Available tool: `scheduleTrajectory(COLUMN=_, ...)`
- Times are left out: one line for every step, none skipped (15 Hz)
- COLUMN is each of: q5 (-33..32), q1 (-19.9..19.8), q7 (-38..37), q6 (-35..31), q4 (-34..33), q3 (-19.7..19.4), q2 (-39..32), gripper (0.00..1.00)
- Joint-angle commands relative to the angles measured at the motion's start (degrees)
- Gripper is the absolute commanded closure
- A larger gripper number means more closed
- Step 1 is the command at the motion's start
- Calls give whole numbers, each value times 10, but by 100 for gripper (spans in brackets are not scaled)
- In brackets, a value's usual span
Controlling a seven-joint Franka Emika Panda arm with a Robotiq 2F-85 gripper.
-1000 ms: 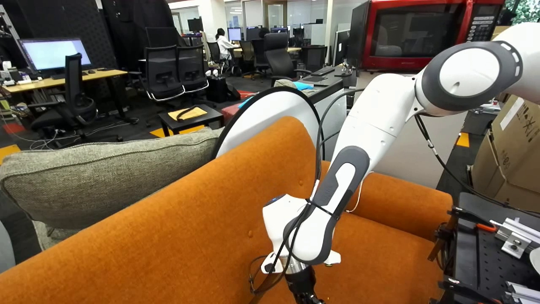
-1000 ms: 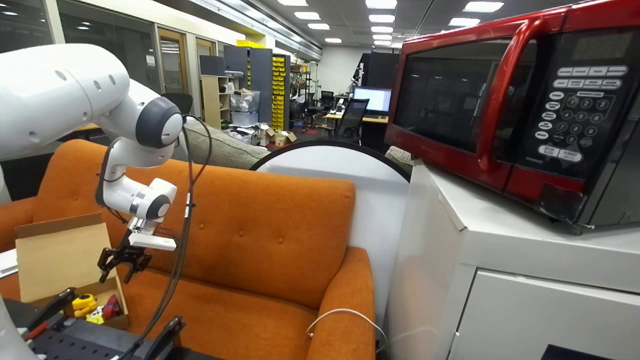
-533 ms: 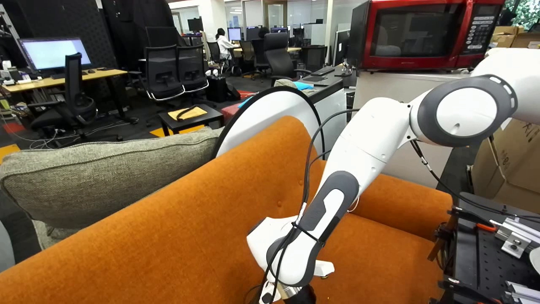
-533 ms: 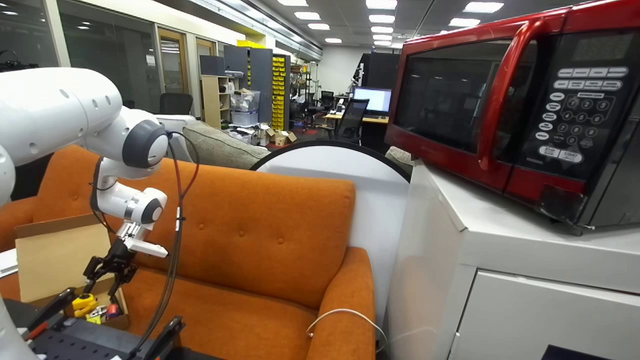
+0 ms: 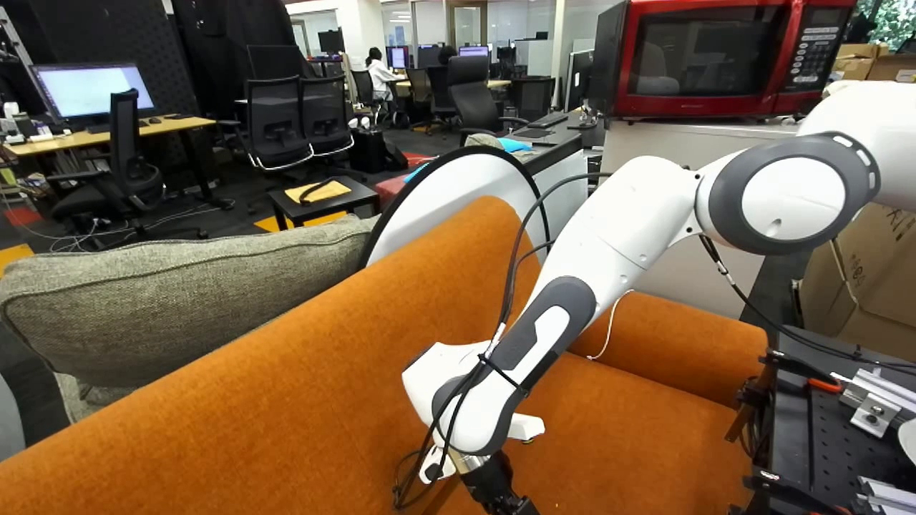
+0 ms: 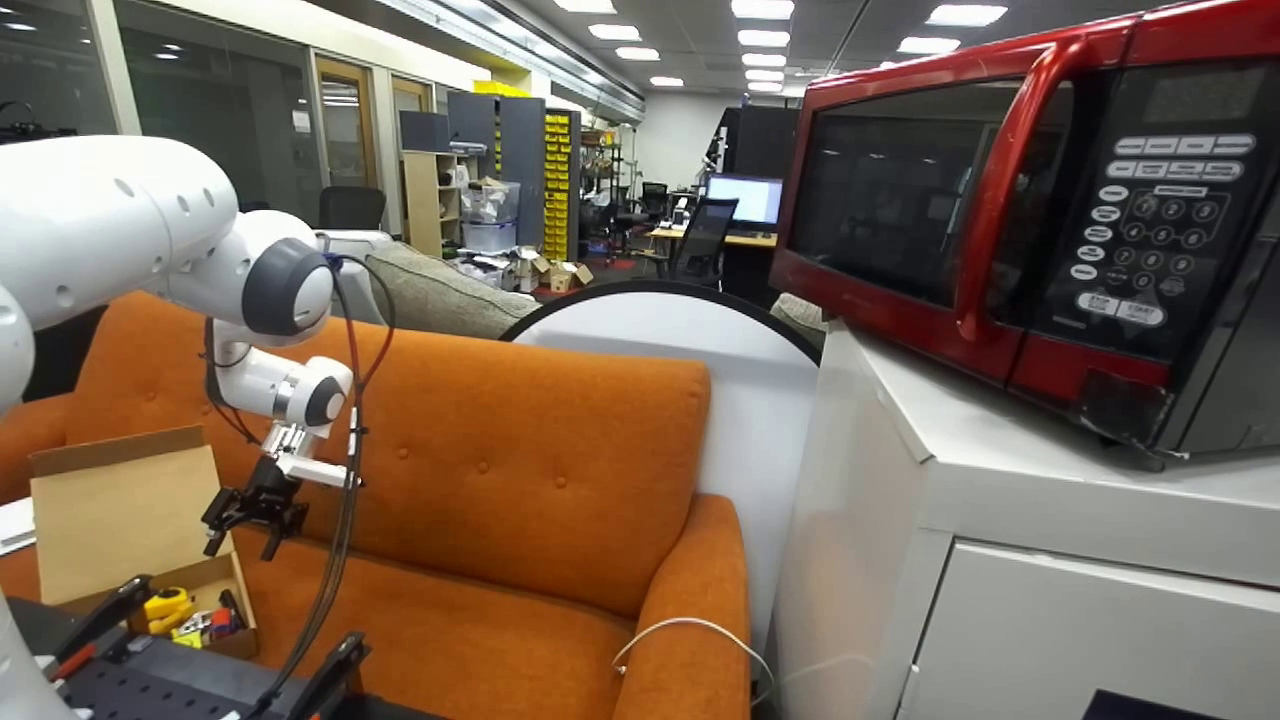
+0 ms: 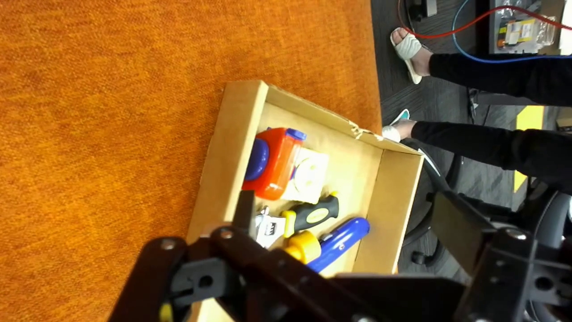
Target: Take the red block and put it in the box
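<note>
Gripper (image 6: 241,546), fingers spread wide, hangs near an open box (image 7: 228,143) on an orange sofa (image 7: 134,112). Inside lies a red and blue item (image 7: 278,167); whether it is the red block is unclear.

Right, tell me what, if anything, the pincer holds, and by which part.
Nothing: the pincer stands open, its jaws apart and clasping no object.

An orange sofa (image 6: 520,440) stretches out before me near a white cabinet (image 6: 1060,600); beyond, black office chairs (image 5: 274,118) stand on dark floor (image 7: 429,100), and rows of ceiling lights (image 6: 763,8) glow overhead.
</note>
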State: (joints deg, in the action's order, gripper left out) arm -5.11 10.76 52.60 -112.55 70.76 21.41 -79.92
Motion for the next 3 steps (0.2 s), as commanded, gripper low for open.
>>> scheduleTrajectory(q5=10, q1=10, q7=4, q6=3, q4=-7, q3=-9, q2=-2, gripper=0)
scheduleTrajectory(q5=10, q1=11, q7=4, q6=3, q4=-7, q3=-9, q2=-2, gripper=0)
scheduleTrajectory(q5=10, q1=12, q7=3, q6=3, q4=-7, q3=-9, q2=-2, gripper=0)
